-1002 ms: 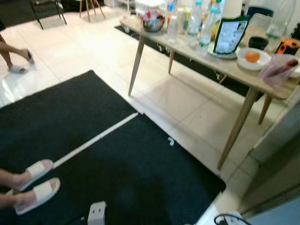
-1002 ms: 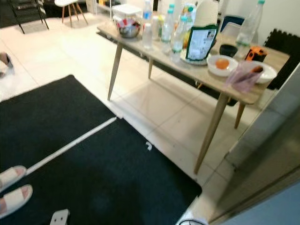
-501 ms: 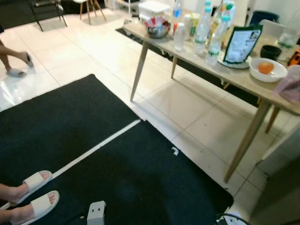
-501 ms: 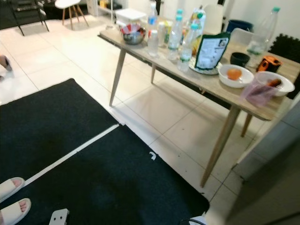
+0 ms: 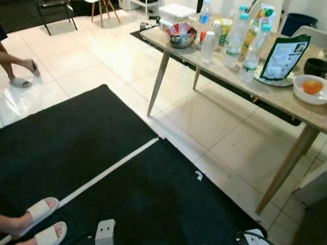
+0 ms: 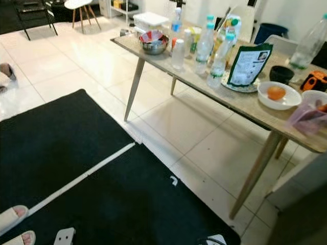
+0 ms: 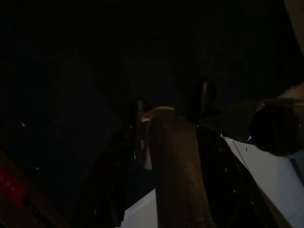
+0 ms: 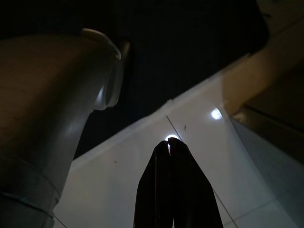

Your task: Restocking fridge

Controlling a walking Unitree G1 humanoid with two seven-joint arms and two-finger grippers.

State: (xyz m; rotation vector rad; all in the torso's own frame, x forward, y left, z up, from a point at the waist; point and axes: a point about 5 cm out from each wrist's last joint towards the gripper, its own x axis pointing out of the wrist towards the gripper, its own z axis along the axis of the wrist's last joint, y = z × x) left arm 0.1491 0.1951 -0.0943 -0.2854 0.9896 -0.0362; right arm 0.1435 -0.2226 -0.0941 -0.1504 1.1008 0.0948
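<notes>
Several bottles [image 6: 204, 43] stand on the table [image 6: 240, 104], well apart from both arms hanging low over the floor. A steel bowl [image 6: 154, 45] holds something red and white; a white bowl [image 6: 278, 95] holds an orange; a green pouch [image 6: 249, 65] leans on a plate. The right gripper [image 8: 170, 145] has its jaws pressed together. The left gripper's [image 7: 168, 107] jaws are too dark to judge.

Black mat [image 5: 76, 148] with a white stripe [image 5: 110, 170], sandalled feet [image 5: 38, 224] (perhaps a bystander's) at its edge.
</notes>
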